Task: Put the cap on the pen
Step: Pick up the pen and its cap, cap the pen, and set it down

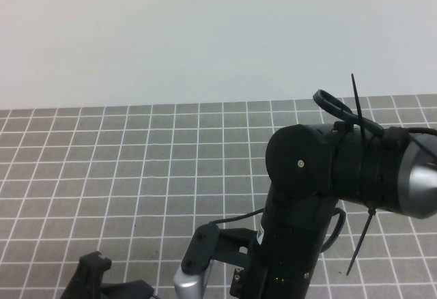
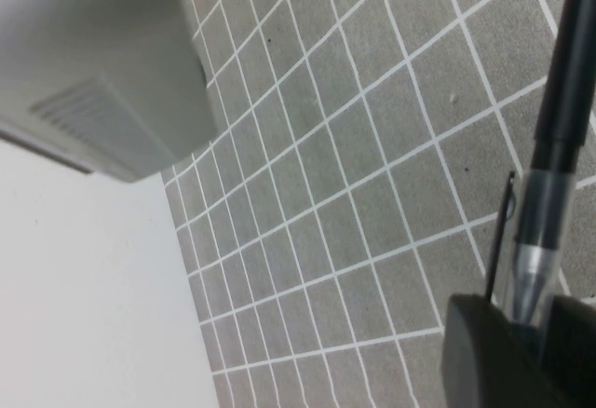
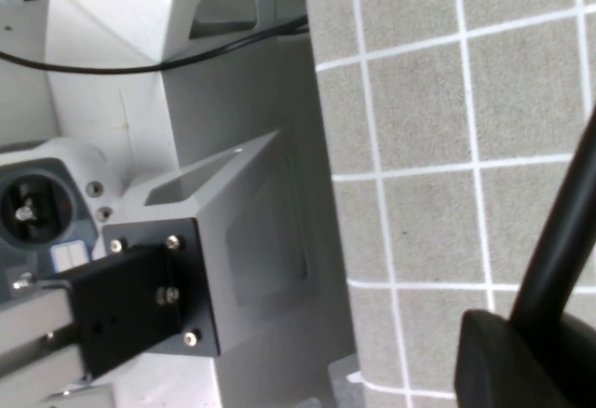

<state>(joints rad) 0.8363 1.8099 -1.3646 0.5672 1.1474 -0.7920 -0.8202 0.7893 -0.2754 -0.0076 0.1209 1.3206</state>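
Item: pen (image 2: pixel 549 147), black barrel with a clear section, long axis running straight out from the left gripper (image 2: pixel 538 319) over the gridded tabletop (image 2: pixel 354 194). Left gripper: I saw it clamped on the pen's clear end. Right gripper (image 3: pixel 531 343): beside the rig's base (image 3: pixel 233 240), a black rod (image 3: pixel 559 240) rising from it; I could not tell its grip. Right arm (image 1: pixel 307 176): folded over the tabletop's near edge.

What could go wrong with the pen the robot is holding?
The left gripper, at the near left, pinches the pen only near one end, so it could tilt or slip. The right gripper, beside a grey mount, holds a black stick-like part by its end too; the two might meet crooked and jam. The right arm fills much of the high view, where no pen shows.
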